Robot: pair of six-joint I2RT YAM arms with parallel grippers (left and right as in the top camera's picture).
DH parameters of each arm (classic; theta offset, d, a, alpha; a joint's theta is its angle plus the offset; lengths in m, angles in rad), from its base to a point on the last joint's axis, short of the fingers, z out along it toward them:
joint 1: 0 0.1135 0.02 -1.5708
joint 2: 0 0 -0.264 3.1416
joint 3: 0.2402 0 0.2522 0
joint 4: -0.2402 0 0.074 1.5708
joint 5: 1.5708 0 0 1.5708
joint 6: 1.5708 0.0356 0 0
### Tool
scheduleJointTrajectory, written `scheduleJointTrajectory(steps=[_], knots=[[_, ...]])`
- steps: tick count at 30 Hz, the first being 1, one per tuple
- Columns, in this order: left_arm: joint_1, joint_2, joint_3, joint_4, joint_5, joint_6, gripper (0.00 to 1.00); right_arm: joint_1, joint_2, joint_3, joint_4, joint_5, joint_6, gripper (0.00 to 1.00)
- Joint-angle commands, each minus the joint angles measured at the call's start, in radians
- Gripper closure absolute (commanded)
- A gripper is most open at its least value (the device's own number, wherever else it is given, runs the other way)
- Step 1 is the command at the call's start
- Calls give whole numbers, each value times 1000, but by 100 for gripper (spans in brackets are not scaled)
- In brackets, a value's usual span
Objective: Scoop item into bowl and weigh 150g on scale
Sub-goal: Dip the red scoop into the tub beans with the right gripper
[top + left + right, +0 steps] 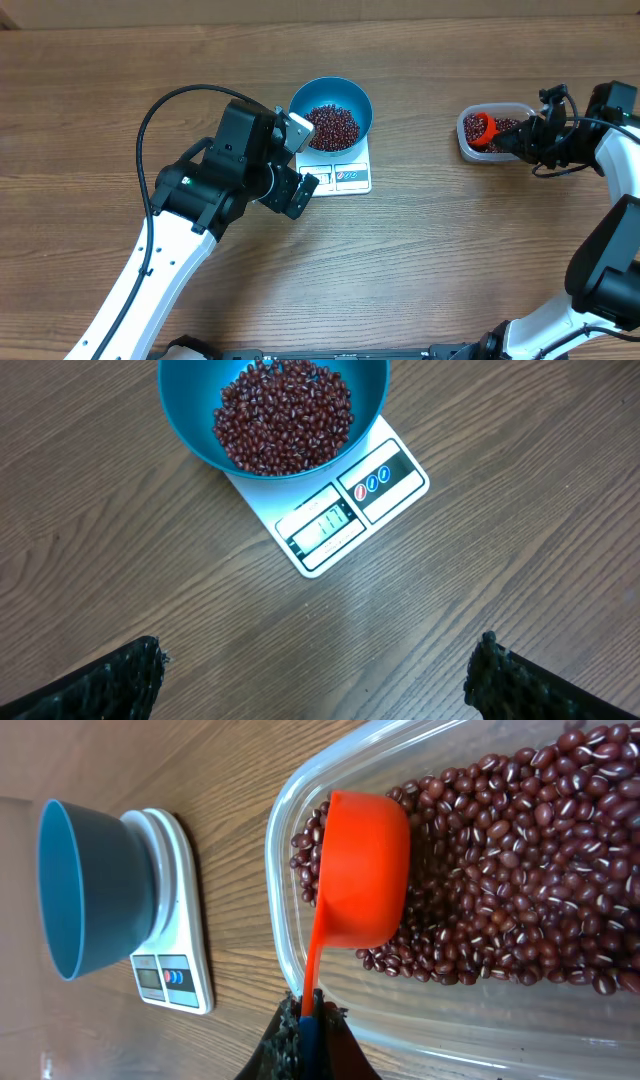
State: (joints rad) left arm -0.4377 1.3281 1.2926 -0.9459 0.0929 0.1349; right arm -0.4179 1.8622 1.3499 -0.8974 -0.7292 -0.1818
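Wooden table (420,250) bears the scale (350,177) and, on it, the blue bowl (362,105) of beans (331,126), just ahead of the left gripper (318,652), jaws wide and empty; the right gripper (308,1020) pinches an orange scoop (365,870) by its handle, cup in the clear tub (290,810) of beans ahead

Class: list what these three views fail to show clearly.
- Digits on the flat white kitchen scale: blurred in left wrist view, too small overhead.
- Inside of the orange plastic scoop: right wrist view shows only its outside.
- Scale's platform: covered by the round blue bowl.
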Motion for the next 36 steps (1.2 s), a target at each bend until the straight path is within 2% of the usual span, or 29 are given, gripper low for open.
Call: scheduleJointTrajectory(steps=[1, 6, 23, 26, 36], knots=[[0, -8, -8, 1, -7, 18, 0, -19, 6, -4, -5, -61, -11, 96], [0, -8, -8, 1, -7, 19, 0, -49, 6, -4, -35, -69, -16, 96], [0, -8, -8, 1, -7, 19, 1, -190, 6, -4, -138, -284, -130, 96], [0, -8, -8, 1, -7, 19, 0, -195, 6, -4, -175, -331, -168, 96], [0, -8, -8, 1, -7, 19, 0, -143, -6, 9, -206, -452, -167, 96]])
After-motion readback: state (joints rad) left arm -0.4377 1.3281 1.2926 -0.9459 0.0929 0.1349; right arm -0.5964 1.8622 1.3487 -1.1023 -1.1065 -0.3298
